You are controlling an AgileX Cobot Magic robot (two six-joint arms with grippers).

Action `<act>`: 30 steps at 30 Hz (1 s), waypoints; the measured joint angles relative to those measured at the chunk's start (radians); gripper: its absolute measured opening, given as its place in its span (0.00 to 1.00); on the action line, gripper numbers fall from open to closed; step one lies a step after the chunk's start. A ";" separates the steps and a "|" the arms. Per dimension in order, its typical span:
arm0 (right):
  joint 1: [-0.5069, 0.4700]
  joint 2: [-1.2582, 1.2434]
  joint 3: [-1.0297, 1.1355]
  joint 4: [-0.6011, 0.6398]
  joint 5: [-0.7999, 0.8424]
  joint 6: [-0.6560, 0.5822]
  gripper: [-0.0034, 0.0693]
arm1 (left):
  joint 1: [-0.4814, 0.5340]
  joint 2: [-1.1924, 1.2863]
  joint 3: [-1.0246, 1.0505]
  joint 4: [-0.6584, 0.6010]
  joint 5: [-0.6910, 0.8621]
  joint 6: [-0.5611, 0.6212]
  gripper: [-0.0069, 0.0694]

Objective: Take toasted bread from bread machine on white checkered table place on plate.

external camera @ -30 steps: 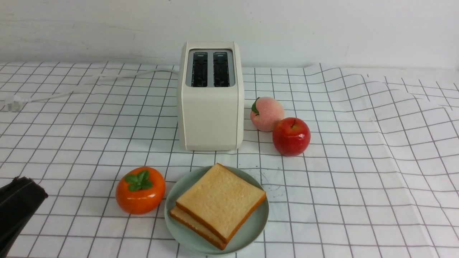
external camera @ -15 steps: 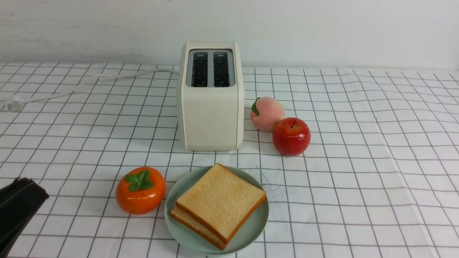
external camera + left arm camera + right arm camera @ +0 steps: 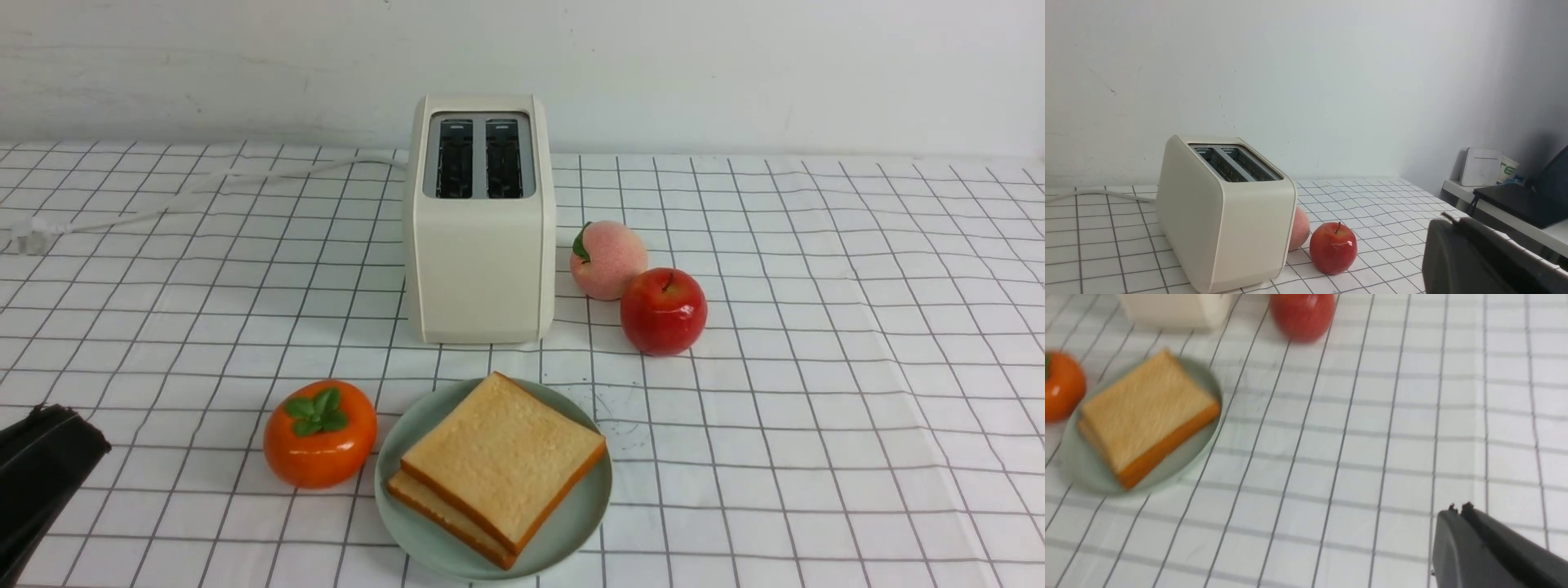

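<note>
Two slices of toasted bread [image 3: 500, 457] lie stacked on the mint-green plate [image 3: 575, 518] at the front of the white checkered table [image 3: 816, 408]. Behind them stands the cream bread machine [image 3: 482, 253], both slots empty. In the right wrist view the toasted bread [image 3: 1145, 412] and plate [image 3: 1081, 469] show blurred, well away from my right gripper [image 3: 1457, 508], which is shut and empty. My left gripper [image 3: 1447, 220] is shut and empty too; it shows as a dark shape [image 3: 41, 457] at the front left edge.
An orange persimmon [image 3: 320, 433] sits just left of the plate. A peach [image 3: 607, 260] and a red apple [image 3: 663, 310] stand right of the bread machine. The white cord [image 3: 204, 196] runs to the far left. A side desk [image 3: 1515, 204] with a laptop lies beyond the table.
The raised, rippled cloth at the far right has settled flat. The bread, the plate and the left gripper have not moved.
</note>
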 joint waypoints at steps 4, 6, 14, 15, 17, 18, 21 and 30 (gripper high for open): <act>-0.072 -0.134 0.211 0.000 -0.207 -0.037 0.02 | 0.000 0.000 0.000 0.000 0.000 0.000 0.07; -0.129 -0.244 0.372 0.000 -0.333 -0.051 0.02 | 0.000 0.000 0.000 0.000 0.000 0.000 0.07; -0.188 -0.377 0.516 -0.053 -0.340 -0.053 0.02 | 0.000 0.000 0.000 0.000 -0.001 0.000 0.07; -0.188 -0.377 0.514 -0.057 -0.332 -0.050 0.02 | 0.000 0.000 0.000 0.000 -0.001 0.000 0.07; -0.188 -0.377 0.512 -0.060 -0.322 -0.037 0.02 | 0.000 0.000 -0.001 0.000 0.000 0.000 0.07; -0.188 -0.377 0.512 -0.061 -0.321 -0.037 0.02 | 0.000 0.000 -0.001 0.000 0.000 0.000 0.07; -0.188 -0.377 0.511 -0.061 -0.316 -0.037 0.02 | 0.000 0.000 -0.001 0.000 -0.001 0.000 0.07; -0.188 -0.377 0.510 -0.062 -0.316 -0.037 0.03 | 0.000 0.000 -0.001 0.000 -0.003 0.000 0.08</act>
